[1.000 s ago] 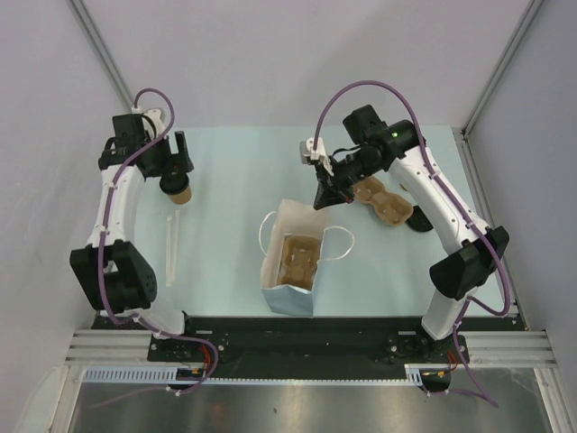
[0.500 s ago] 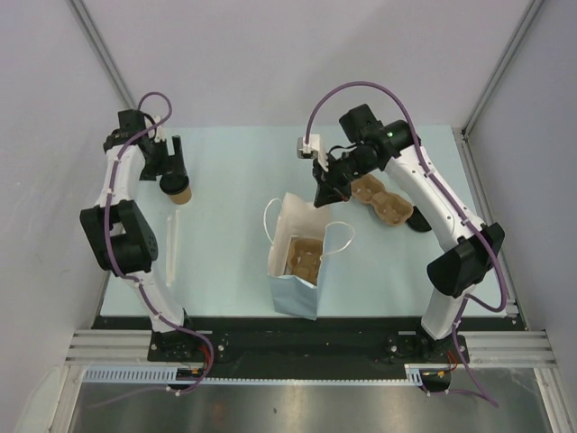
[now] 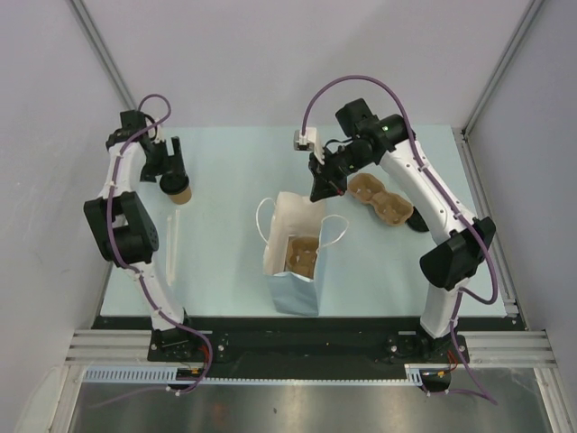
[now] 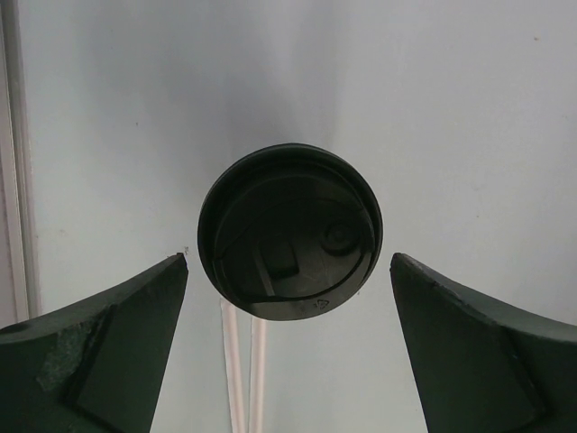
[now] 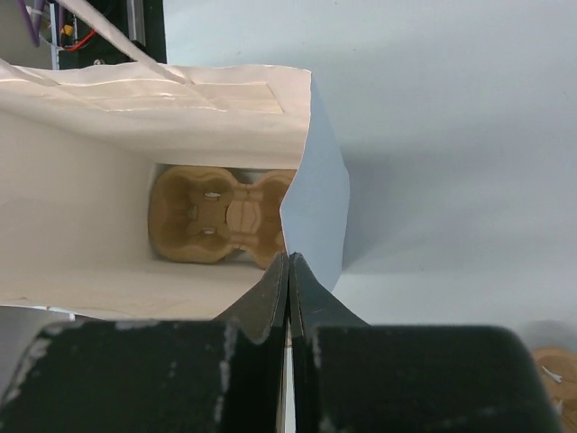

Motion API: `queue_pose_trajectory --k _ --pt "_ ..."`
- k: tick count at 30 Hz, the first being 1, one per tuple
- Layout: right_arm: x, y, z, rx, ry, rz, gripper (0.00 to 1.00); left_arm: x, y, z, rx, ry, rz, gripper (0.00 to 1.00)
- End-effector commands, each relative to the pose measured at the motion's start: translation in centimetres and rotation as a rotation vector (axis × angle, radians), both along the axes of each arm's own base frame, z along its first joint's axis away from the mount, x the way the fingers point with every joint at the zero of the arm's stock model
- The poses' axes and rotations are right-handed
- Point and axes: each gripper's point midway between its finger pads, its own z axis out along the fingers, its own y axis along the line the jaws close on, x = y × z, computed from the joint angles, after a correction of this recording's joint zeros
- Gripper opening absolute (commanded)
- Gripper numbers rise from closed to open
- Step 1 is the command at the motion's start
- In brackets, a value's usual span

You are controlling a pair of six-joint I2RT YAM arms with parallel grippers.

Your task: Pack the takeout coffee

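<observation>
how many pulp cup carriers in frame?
2. One carrier lies at the bottom of the light-blue paper bag; the other sits on the table, right of the bag. Any nested beneath would be hidden.

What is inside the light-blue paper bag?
A brown pulp two-cup carrier lies on the bottom, its visible wells empty. One end of it is hidden behind the wall of the bag.

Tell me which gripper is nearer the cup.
Left. The left gripper hangs open directly over the cup, fingers either side of it. The right gripper is across the table, shut on the bag rim.
</observation>
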Motion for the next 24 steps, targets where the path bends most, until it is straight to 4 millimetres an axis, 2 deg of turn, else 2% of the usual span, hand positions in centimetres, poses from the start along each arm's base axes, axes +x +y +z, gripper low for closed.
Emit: queue_pose_trajectory --k 1,11,20,24 --pt "0.0 0.1 0.9 0.025 0.002 0.021 0.0 0.9 1.0 1.3 -0.027 -0.036 0.055 1.0" --pt "-0.1 0.0 0.6 0.025 0.017 0.041 0.0 0.9 0.7 0.4 -0.06 -0.018 0.047 1.0" --pt "-0.3 -0.1 0.4 0.021 0.034 0.056 0.0 1.4 0.2 2.3 -0.079 -0.095 0.034 1.0" --pt "-0.3 0.0 0.4 0.022 0.035 0.057 0.0 1.3 0.3 1.5 -0.079 -0.068 0.04 1.0"
